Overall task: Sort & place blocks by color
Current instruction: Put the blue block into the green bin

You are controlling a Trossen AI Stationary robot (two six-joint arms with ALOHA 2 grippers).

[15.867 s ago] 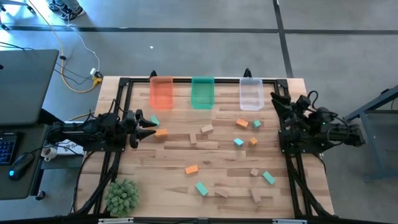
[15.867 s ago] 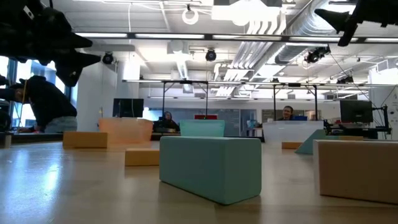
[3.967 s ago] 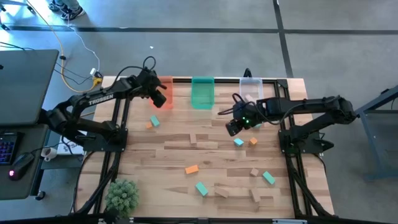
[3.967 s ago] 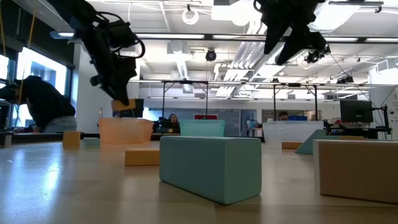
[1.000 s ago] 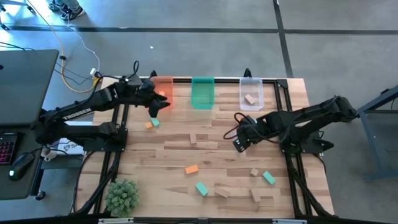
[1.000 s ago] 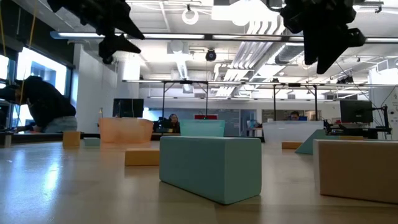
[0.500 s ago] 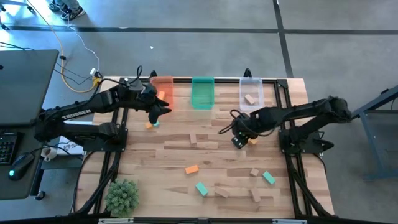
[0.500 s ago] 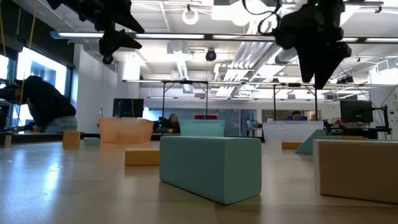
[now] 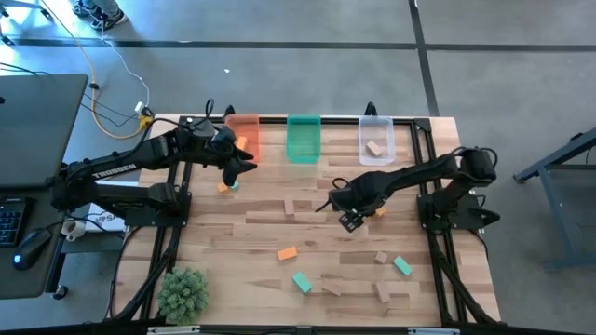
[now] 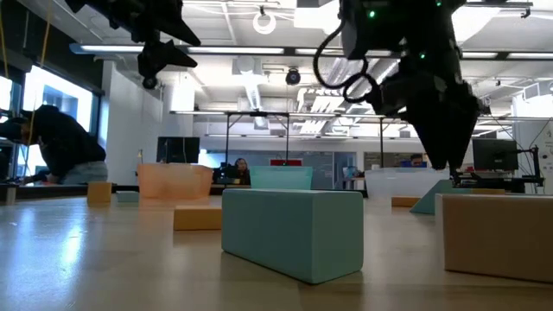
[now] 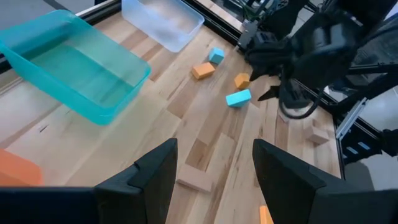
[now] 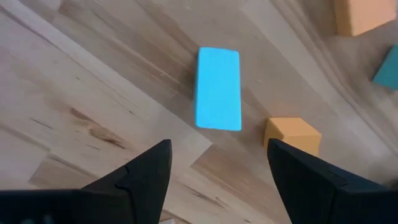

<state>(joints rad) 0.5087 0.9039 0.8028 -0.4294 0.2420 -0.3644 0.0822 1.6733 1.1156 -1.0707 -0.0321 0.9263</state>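
The target teal block (image 12: 218,97) lies loose on the table, just right of centre, with an orange cube (image 12: 292,137) just beside it at 3 o'clock. Over the last second the right gripper (image 12: 219,148) has swung inward and dropped above this block, fingers spread and empty; the pick appears imminent. One tan block (image 9: 375,147) now rests in the clear bin (image 9: 363,151), which was bare at the start. The left gripper (image 9: 244,163) hovers, fingers parted and empty, at 5 o'clock of the orange bin (image 9: 250,121). Count: three bins; five teal blocks unsorted; four loose orange; tan count uncertain.
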